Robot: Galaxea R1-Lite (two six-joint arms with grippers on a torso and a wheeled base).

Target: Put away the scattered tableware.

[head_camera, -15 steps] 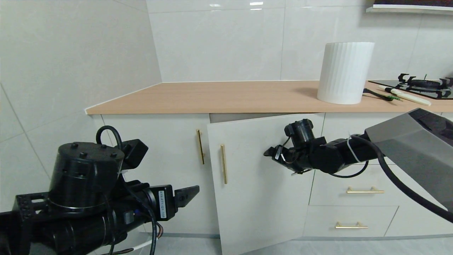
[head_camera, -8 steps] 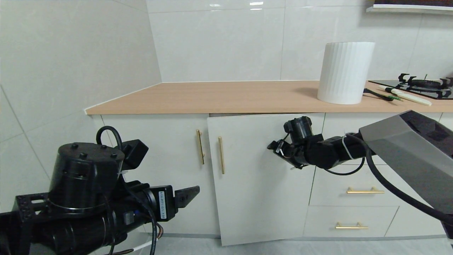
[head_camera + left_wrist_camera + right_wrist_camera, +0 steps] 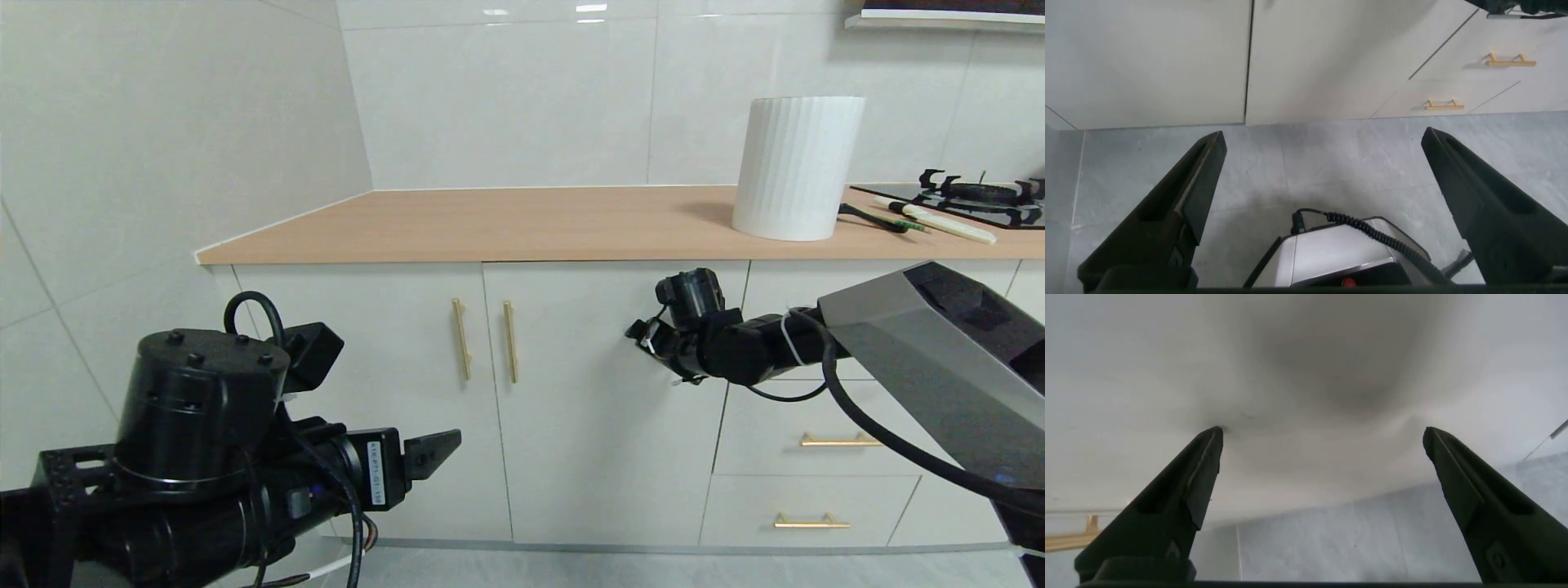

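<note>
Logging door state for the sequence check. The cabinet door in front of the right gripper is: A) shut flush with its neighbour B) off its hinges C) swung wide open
A: the cabinet door lies flush with the neighbouring door, no gap showing, with the right gripper at its face.

Kitchen corner: glossy pale-tiled walls [image 3: 163, 122] meet at the far left, with ceiling-light glints [image 3: 592, 8] on the upper back tiles and a dark-topped ledge [image 3: 939, 20] at the upper right. A light wood countertop [image 3: 506, 224] runs along the back wall, and a black gas hob [image 3: 980, 196] is set in at its right end. Below, two white cabinet doors [image 3: 588, 457] sit shut and flush, slim gold handles [image 3: 462, 338] side by side at their meeting edge; right of them, drawers [image 3: 800, 490] with gold bar pulls [image 3: 842, 441], all above a grey tiled floor [image 3: 653, 567].
</note>
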